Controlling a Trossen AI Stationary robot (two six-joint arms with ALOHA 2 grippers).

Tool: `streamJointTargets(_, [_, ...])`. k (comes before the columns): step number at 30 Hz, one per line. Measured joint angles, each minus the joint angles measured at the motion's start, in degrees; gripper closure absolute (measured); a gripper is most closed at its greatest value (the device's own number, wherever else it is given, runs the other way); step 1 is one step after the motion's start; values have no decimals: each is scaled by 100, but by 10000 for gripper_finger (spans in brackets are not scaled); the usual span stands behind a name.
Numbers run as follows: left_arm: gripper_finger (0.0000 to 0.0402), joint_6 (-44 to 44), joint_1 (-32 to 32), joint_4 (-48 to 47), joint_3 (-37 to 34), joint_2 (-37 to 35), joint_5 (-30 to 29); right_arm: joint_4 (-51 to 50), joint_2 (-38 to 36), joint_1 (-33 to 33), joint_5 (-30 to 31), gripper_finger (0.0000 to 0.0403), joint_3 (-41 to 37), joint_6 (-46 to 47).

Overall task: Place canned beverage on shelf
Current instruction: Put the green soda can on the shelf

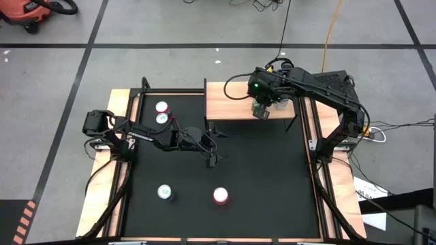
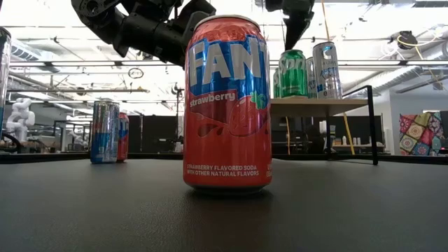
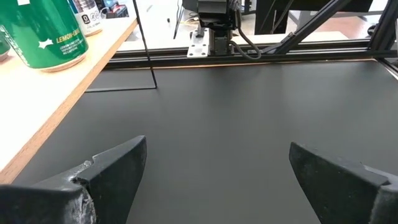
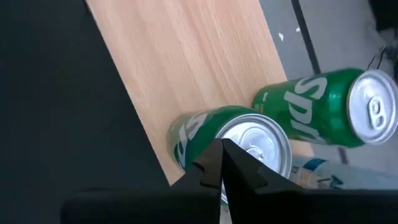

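The shelf (image 1: 225,105) stands at the table's far edge, and its wood top (image 4: 186,62) carries four upright cans. Two are green (image 4: 205,134) (image 4: 323,106) and two are white and blue (image 4: 311,171). My right gripper (image 4: 222,163) is shut, points steeply down and hovers just over the nearer green can's silver top; the low view shows it above that can (image 2: 292,73). My left gripper (image 1: 213,145) waits open over the middle of the black table, with nothing between its fingers (image 3: 112,174). My right gripper's shut fingertips (image 4: 214,162) stand from above over the rim of the green can's top (image 4: 255,143). I cannot tell whether they touch it. The can stands upright on the shelf near its front edge.
A red strawberry soda can (image 1: 221,196) and a pale-topped can (image 1: 165,192) stand near the table's near edge. Two more cans (image 1: 162,113) stand at the far left. Bare black table lies between them, and the shelf's left half is bare wood.
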Motion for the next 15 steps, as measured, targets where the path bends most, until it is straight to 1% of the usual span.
streamJointTargets(7, [9,-1,0,0,0,0,-11,52,7,-9,129,403,-7,-848])
streamJointTargets(12, [9,0,0,-2,2,0,-20,70,8,-116,147,403,-9,-1200])
streamJointTargets(15, [9,-1,0,-2,2,0,-31,82,11,-169,292,403,-12,-1350])
